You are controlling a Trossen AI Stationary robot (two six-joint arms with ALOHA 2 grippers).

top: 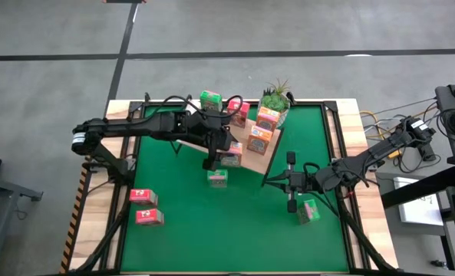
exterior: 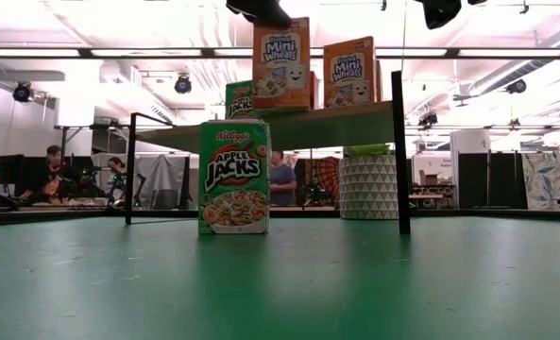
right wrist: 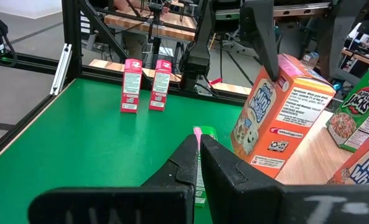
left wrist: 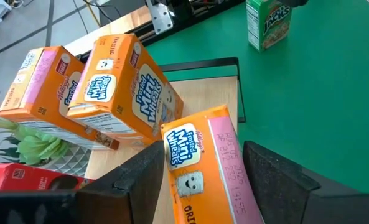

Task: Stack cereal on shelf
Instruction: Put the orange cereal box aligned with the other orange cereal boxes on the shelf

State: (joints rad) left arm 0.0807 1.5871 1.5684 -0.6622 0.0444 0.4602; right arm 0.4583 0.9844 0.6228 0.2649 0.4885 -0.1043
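Observation:
The shelf [top: 255, 159] is a raised light-wood board on black legs [exterior: 298, 127] at the table's far middle. Orange boxes [top: 267, 119] [top: 259, 139], a pink-red box [top: 239, 112] and a green box [top: 209, 100] stand on it. My left gripper [left wrist: 200, 155] reaches over the shelf's near edge and is shut on a third orange box [top: 231, 157]. My right gripper [top: 277, 181] hovers shut above the mat, right of the shelf, touching nothing. A green box [top: 217, 178] stands upright on the mat, another [top: 308, 211] stands beside the right arm, and two pink-red boxes [top: 143, 197] [top: 149, 218] stand near left. My left gripper holds the orange box by its upper end [left wrist: 200, 146], pinched between the two fingers [left wrist: 140, 180], one on each broad face. The fingers come from above, slanting down [right wrist: 259, 37]. The box stands nearly upright with its bottom at the shelf's near edge [exterior: 281, 104].
A potted green plant [top: 275, 96] stands at the shelf's far right corner. A black frame rims the green mat [top: 189, 230], whose near half is open. Cables and equipment lie right of the table [top: 419, 146]. People sit in the room beyond [exterior: 281, 179].

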